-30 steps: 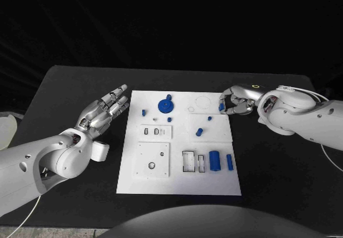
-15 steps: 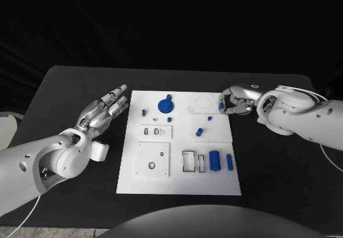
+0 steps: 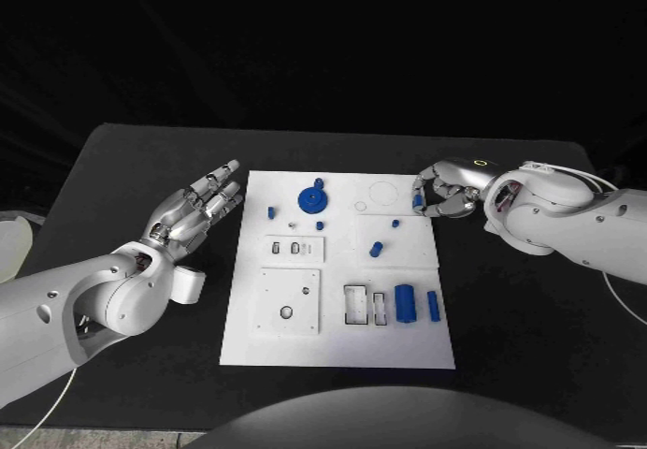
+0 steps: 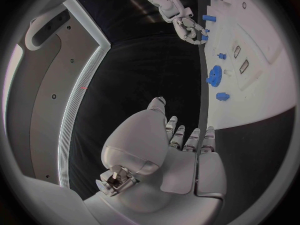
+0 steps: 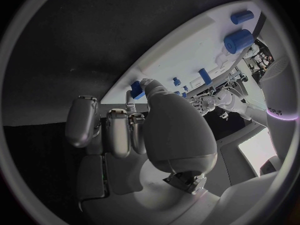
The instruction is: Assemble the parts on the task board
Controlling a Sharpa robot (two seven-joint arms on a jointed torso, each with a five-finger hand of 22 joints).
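A small blue part [image 3: 418, 200] is pinched by the right robot hand [image 3: 445, 192] at the task board [image 3: 337, 346] edge. The left robot hand [image 3: 195, 208] is held flat, fingers apart and empty, just beside the board's other edge.

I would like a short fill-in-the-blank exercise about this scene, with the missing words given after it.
1. The right hand pinches a small ____ part.
2. The left hand is ____ and holds nothing.
3. The blue gear lies on the white task ____.
4. The table is ____ in colour.

Missing words: blue; open; board; black
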